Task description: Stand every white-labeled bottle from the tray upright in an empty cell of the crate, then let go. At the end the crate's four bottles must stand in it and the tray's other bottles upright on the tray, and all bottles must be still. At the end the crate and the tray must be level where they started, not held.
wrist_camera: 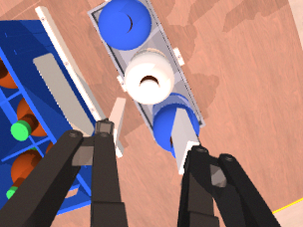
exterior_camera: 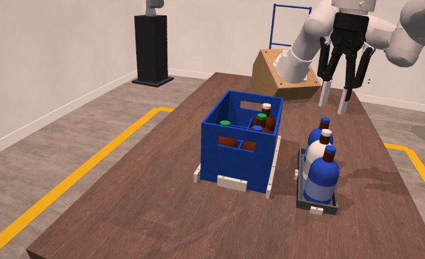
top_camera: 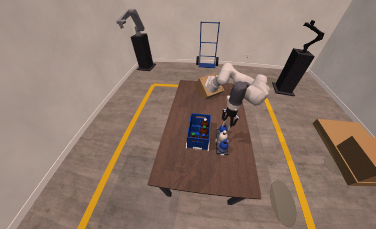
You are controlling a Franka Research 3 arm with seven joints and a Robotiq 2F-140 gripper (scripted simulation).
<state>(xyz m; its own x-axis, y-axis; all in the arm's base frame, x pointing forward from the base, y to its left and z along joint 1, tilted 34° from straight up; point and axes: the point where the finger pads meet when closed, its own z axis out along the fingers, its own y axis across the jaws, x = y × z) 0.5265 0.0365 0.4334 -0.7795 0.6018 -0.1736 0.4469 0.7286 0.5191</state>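
Note:
My gripper (top_camera: pixel 226 127) (exterior_camera: pixel 332 108) (wrist_camera: pixel 149 116) is partly open and empty, above the back end of the dark tray (exterior_camera: pixel 303 207) (wrist_camera: pixel 178 79). The tray holds three upright bottles in a row: a blue one (top_camera: pixel 223 145) (exterior_camera: pixel 323 173) (wrist_camera: pixel 117 25) with a pale label in front, a white one (top_camera: pixel 223 136) (exterior_camera: pixel 315 154) (wrist_camera: pixel 145 65) in the middle, and a blue one (top_camera: pixel 222 129) (exterior_camera: pixel 315 136) (wrist_camera: pixel 166 124) at the back, below the fingers. The white and rear blue bottles' labels are mostly hidden. The blue crate (top_camera: pixel 195 144) (exterior_camera: pixel 233 163) stands level. Its left back and left middle cells look empty.
Brown bottles stand in the crate: a white-capped one (top_camera: pixel 204 123) (exterior_camera: pixel 268 120) at right back, then a green cap (exterior_camera: pixel 261 117) and a blue cap (exterior_camera: pixel 257 128) along the right, and a green cap (exterior_camera: pixel 224 123) at left front. White blocks (exterior_camera: pixel 231 183) edge the crate.

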